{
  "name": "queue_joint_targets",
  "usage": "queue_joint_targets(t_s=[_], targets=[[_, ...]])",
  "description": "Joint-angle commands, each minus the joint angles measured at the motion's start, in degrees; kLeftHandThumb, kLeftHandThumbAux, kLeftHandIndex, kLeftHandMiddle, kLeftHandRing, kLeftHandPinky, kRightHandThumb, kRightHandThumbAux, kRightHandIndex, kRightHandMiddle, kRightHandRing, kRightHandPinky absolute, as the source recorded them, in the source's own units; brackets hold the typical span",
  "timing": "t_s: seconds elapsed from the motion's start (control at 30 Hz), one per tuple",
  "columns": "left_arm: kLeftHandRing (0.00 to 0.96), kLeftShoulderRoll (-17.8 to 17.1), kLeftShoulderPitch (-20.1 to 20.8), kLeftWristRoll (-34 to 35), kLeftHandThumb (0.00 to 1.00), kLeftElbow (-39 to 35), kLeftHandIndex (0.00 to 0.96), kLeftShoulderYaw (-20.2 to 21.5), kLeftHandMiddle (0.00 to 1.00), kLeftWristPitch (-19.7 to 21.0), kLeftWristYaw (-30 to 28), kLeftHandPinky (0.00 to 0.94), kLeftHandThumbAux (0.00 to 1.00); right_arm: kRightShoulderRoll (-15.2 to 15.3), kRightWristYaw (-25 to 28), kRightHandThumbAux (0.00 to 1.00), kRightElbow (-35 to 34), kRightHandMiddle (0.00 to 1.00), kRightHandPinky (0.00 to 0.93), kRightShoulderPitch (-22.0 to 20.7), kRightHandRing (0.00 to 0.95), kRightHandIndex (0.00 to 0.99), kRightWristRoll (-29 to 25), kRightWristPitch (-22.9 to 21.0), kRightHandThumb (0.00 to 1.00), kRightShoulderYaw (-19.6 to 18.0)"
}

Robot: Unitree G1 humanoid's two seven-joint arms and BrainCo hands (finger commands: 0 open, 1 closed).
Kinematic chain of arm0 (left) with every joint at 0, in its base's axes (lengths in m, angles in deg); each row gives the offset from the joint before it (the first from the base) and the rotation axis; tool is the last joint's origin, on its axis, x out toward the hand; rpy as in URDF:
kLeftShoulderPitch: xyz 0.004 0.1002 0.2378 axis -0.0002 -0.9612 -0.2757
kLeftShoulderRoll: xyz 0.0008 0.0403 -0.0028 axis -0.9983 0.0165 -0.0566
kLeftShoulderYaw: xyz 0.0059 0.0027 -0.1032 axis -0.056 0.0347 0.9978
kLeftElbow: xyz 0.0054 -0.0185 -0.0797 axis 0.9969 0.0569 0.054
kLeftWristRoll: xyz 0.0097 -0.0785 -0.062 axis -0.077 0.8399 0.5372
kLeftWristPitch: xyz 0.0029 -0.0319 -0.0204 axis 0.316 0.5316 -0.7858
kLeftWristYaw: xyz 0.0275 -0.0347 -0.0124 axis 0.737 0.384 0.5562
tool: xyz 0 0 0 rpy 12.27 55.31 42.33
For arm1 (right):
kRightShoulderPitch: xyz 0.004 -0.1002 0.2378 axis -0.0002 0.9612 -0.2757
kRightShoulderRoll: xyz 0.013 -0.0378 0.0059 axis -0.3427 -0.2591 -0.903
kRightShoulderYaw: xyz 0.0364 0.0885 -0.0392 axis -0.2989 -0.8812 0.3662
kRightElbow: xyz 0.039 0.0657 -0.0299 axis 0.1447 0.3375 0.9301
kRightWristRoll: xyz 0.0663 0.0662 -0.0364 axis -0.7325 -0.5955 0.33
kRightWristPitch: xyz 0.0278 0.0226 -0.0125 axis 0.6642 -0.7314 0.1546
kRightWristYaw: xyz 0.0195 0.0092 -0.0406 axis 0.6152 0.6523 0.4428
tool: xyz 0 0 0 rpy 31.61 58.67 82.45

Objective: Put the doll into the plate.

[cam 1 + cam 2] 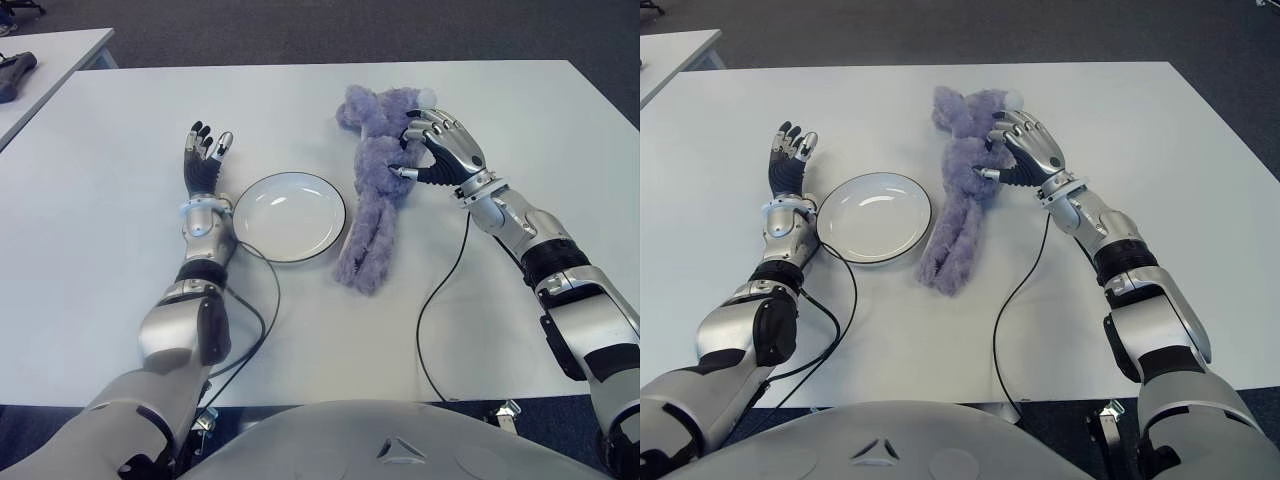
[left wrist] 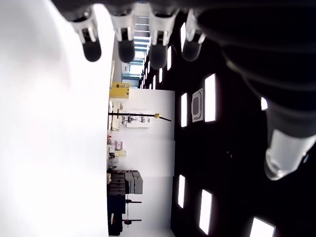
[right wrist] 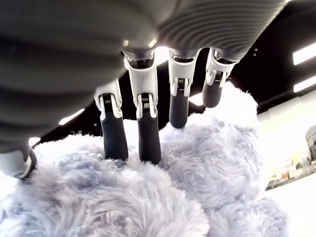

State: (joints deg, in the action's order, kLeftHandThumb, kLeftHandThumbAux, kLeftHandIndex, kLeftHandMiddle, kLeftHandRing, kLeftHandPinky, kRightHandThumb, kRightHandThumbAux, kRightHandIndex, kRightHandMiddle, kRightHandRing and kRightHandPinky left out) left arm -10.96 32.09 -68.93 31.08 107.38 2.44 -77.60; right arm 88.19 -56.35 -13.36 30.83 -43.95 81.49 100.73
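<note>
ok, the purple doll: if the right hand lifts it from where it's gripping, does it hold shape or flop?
Likely flops: the doll is long, plush and limp-looking, and the right hand grips near the head end, so the legs should dangle. Probably light. Fur looks grippy; fingertips press into it. Left hand shows left of the plate.

Both eye views look forward and down from the head, sharing the whole white rectangular tabletop [image 1: 120,300] from its near edge to its far corners. Each wrist view sits close behind its own fingers [image 3: 148,143], the left facing across the room.
</note>
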Motion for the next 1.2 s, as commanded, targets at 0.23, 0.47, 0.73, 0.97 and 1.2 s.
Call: queue_joint_targets(t_s=[0.23,0.47,0.73,0.97,1.2], targets=[[0.055,6.6,-14.9,1.4,0.000,9.4,0.038,0.7,0.104,2.6,1.9,0.000,0.558,0.2,-0.2,0.333,-0.1,0.000,0.000,-0.9,0.000,0.000,3.5,-2.0,0.279,2.4],[0.056,6.6,-14.9,1.4,0.000,9.4,0.036,0.7,0.103,2.8,1.8,0.000,0.561,-0.1,-2.1,0.332,-1.8,0.000,0.000,-1.0,0.000,0.000,5.7,-3.4,0.286,3.0],[0.057,6.6,-14.9,1.4,0.000,9.4,0.038,0.7,0.104,2.5,1.7,0.000,0.557,0.1,-4.8,0.343,-4.6,0.000,0.000,-1.0,0.000,0.000,8.3,-2.3,0.294,3.9],[0.057,6.6,-14.9,1.7,0.000,9.4,0.044,1.0,0.104,2.4,1.3,0.000,0.560,0.5,-11.4,0.377,-6.4,0.000,0.000,-1.2,0.000,0.000,10.7,1.7,0.320,5.2],[0.053,6.6,-14.9,1.4,0.000,9.4,0.039,0.7,0.103,2.4,1.4,0.000,0.559,0.8,-15.3,0.403,-6.8,0.000,0.000,-2.3,0.000,0.000,13.2,2.7,0.326,6.4]])
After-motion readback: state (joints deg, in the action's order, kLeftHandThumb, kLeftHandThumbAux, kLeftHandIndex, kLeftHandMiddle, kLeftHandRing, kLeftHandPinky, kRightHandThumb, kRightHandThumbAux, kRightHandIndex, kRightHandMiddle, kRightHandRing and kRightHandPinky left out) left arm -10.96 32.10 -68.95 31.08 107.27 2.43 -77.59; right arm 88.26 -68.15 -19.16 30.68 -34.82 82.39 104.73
